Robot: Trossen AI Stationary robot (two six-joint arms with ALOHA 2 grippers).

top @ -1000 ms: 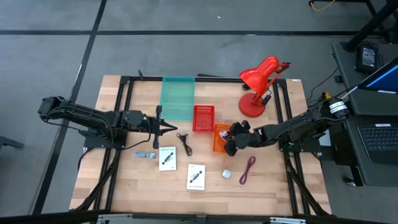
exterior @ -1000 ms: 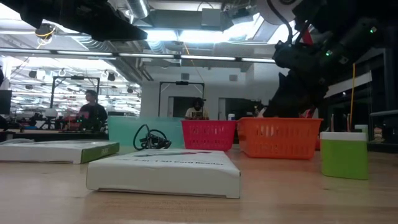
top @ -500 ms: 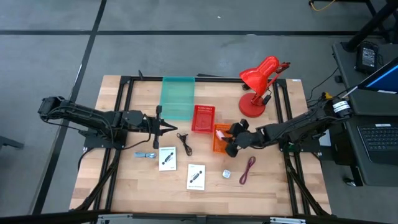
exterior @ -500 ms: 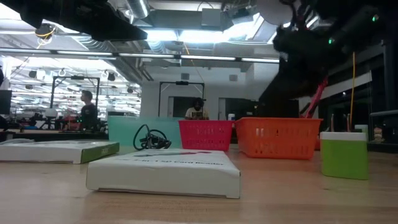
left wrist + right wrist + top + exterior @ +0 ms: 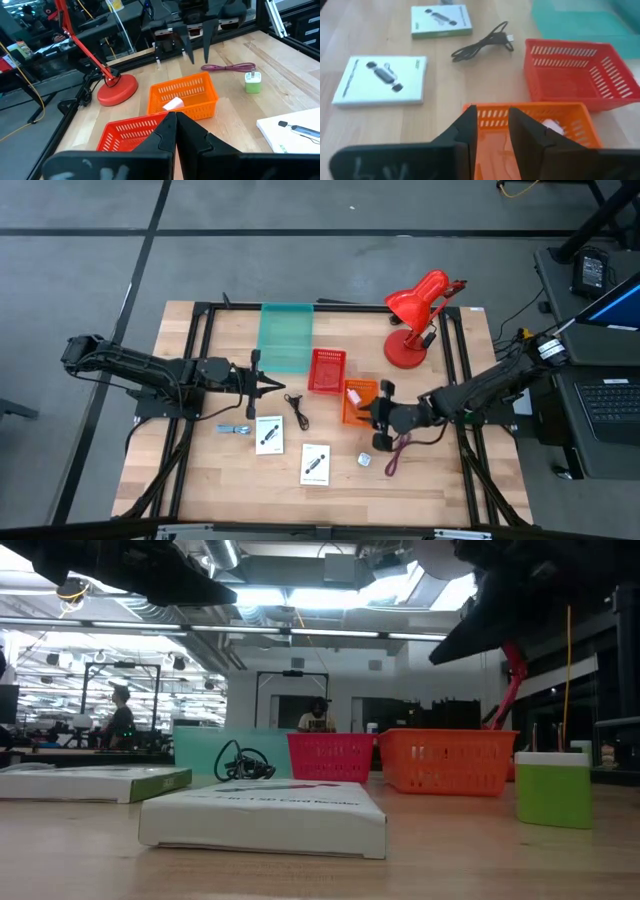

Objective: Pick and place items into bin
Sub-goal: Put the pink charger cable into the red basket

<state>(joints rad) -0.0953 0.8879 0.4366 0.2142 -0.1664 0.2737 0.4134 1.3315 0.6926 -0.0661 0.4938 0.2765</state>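
A small white piece (image 5: 173, 104) lies inside the orange basket (image 5: 357, 406). My right gripper (image 5: 373, 418) hovers open and empty just beyond that basket's right side, raised off the table and slanting down toward it. In its wrist view the basket (image 5: 530, 117) shows through the gap between the fingers. On the wood lie two white cards (image 5: 268, 433) (image 5: 316, 463), a black cable (image 5: 296, 409), a dark red cable (image 5: 398, 453), a small green-and-white plug (image 5: 252, 82) and a bluish piece (image 5: 235, 429). My left gripper (image 5: 283, 387) waits shut, left of the red basket.
A red basket (image 5: 326, 370) and a teal bin (image 5: 286, 336) stand behind the orange one. A red desk lamp (image 5: 415, 315) stands at the far right. Black frame rails run along both table sides. Bare wood lies along the near edge.
My right gripper has risen from over the orange basket and drawn back toward the table's right and near edges, tilting up from a steeper downward slant as it went. In the low view it has lifted away from the basket's rim.
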